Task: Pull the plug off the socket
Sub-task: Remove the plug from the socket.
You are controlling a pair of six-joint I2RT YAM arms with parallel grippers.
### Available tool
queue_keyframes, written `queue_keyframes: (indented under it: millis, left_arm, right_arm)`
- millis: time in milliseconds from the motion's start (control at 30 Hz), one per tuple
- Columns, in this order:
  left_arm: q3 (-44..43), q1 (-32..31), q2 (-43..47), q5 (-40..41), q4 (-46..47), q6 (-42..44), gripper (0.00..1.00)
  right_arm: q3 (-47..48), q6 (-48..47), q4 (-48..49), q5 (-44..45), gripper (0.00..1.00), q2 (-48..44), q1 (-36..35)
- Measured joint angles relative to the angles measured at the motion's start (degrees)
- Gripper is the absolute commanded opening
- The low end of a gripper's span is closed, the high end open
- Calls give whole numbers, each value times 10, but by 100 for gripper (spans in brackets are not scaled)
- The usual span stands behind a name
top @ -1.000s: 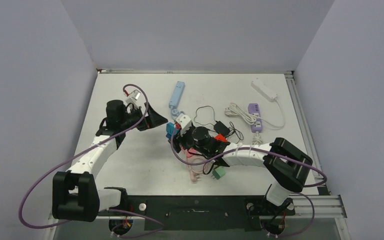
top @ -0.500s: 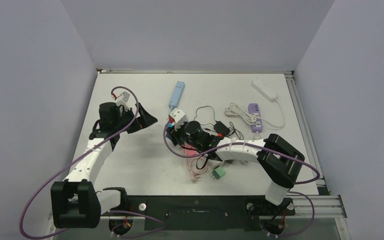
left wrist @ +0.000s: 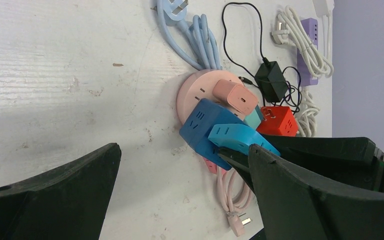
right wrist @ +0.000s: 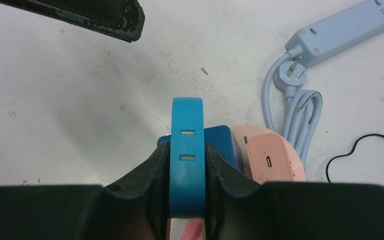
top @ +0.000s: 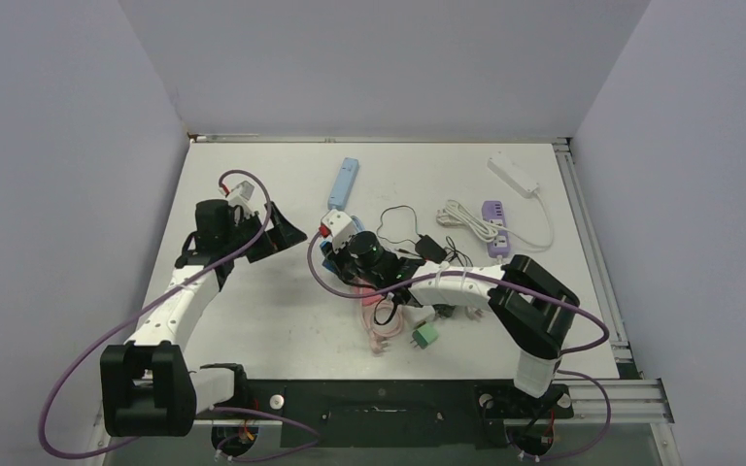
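You are clamping the plug (right wrist: 187,120) in the right gripper (right wrist: 187,152), mid-table, seated in the blue socket (left wrist: 202,125) at the pink hub's (right wrist: 280,145) 9 o'clock. Be pulling straight along the pins. The socket is looking loose, so the wide-open left gripper (top: 277,231), hovering at 9 o'clock, could be bracing it. No containers are showing.

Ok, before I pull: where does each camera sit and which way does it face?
Top external: above and behind the bases, looking down at the table; left arm and right arm show.
Left wrist: low, facing across the table to the pink socket; the open left gripper frames the bottom.
Right wrist: looking down on the light blue plug clamped in the right gripper.
Shared: both wrist views show that plug and the pink socket.
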State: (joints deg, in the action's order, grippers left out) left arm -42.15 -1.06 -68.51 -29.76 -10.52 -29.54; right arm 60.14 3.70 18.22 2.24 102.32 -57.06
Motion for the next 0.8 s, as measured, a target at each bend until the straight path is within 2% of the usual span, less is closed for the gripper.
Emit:
queue_keyframes:
  millis: [133,300,600,800]
  left_arm:
    - [0,-1,-7,-4,1,0,96]
    - [0,-16,-23,-21,8,-4,96]
    - [0,-126,-104,-64,43,-16,96]
    - [9,-148,-163,-108,127,-75,96]
  right_arm:
    - [-7,16,10,12,5,-3,0]
    - [-83,64,59,18,5,-63,14]
    - [-197,131,160,0,5,-149,87]
    - [-257,140,228,-14,5,-171,95]
